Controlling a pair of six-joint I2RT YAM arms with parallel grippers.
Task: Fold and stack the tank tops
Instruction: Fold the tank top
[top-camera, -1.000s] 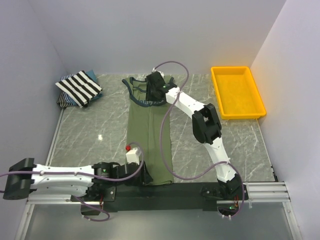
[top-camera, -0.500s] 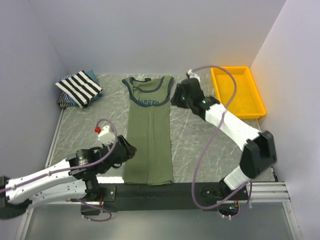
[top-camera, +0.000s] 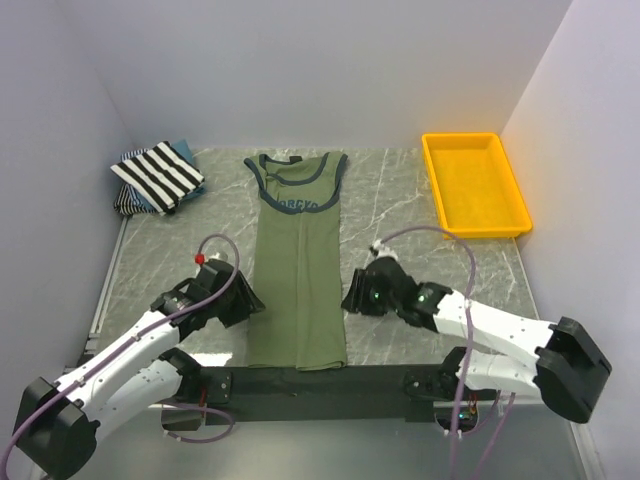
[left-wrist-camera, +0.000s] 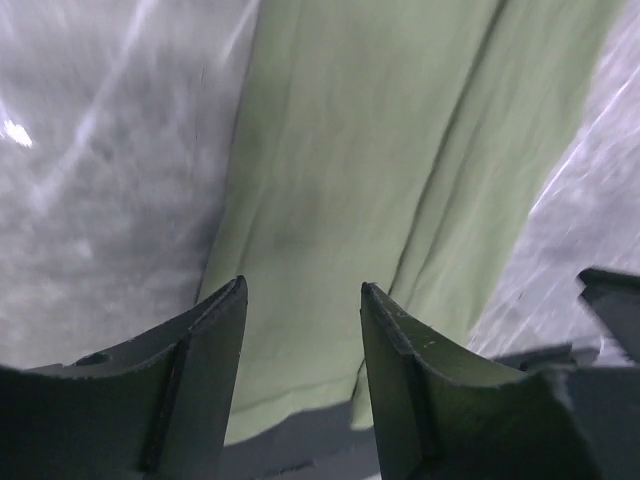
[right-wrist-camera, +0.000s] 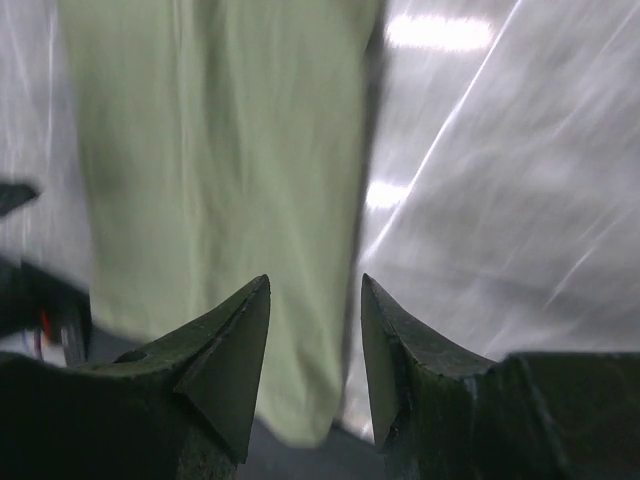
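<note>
- The left arm reaches low from the near left corner, slanting right and far. Its left tool (top-camera: 246, 299) sits at the left edge of the olive-green tank top (top-camera: 297, 262), at the near half of the shirt.
- In the left wrist view the left tool (left-wrist-camera: 301, 291) has its jaws apart. Nothing is between them, and the green cloth and the grey desk (left-wrist-camera: 110, 150) show through the gap.
- The right arm is folded at the near right, its forearm running low and leftwards. The right tool (top-camera: 353, 300) points at the right edge of the same shirt, straight across from the left one.
- In the right wrist view the right tool (right-wrist-camera: 315, 286) is also parted and holds nothing; the shirt's edge lies under the gap.
- The olive-green tank top lies flat and lengthwise mid-desk, hem at the near edge, navy-trimmed neck at the far end, print up.
- At the far left, the striped tank top (top-camera: 160, 172) lies on top of a small pile, with a bluish one (top-camera: 184, 150) peeking out beneath.
- A yellow tray (top-camera: 440, 205) sits at the far right, well apart from the shirts.
</note>
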